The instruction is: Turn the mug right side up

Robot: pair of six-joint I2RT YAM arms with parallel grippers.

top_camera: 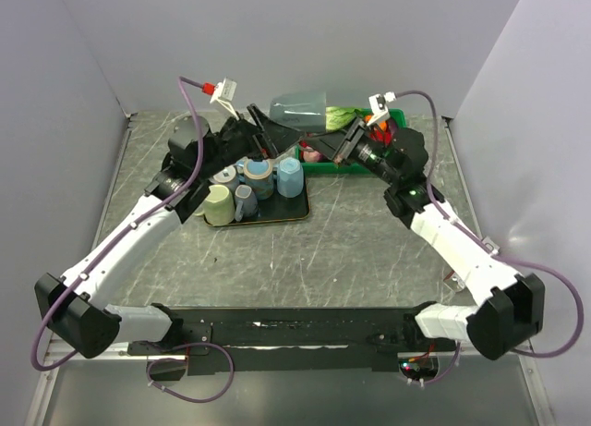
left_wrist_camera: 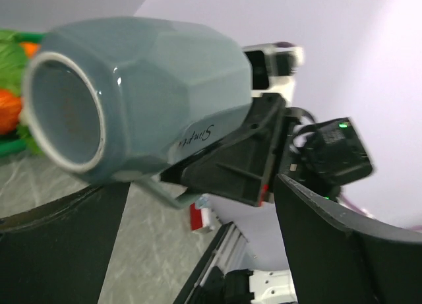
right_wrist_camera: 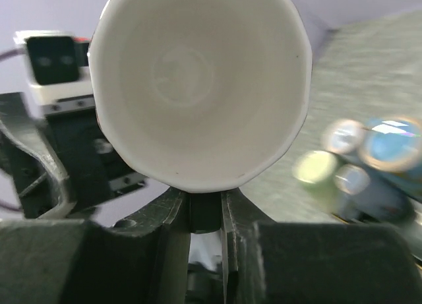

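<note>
A grey-blue faceted mug (top_camera: 300, 109) with a white inside is held in the air at the back of the table, lying on its side. My right gripper (top_camera: 340, 141) is shut on its handle. In the right wrist view the mug's open mouth (right_wrist_camera: 198, 80) faces the camera, and the right gripper (right_wrist_camera: 206, 205) pinches the dark handle just below the rim. In the left wrist view the mug (left_wrist_camera: 145, 93) lies sideways with its base to the left, with the right gripper (left_wrist_camera: 231, 165) under it. My left gripper (top_camera: 268, 126) is open and empty just left of the mug, and its fingers (left_wrist_camera: 336, 244) stand wide apart.
A dark tray (top_camera: 300, 209) in front of the left gripper holds several mugs, among them a pale green one (top_camera: 218, 204) and a light blue one (top_camera: 289, 175). A green bin (top_camera: 337, 167) with colourful items stands at the back, under the right gripper.
</note>
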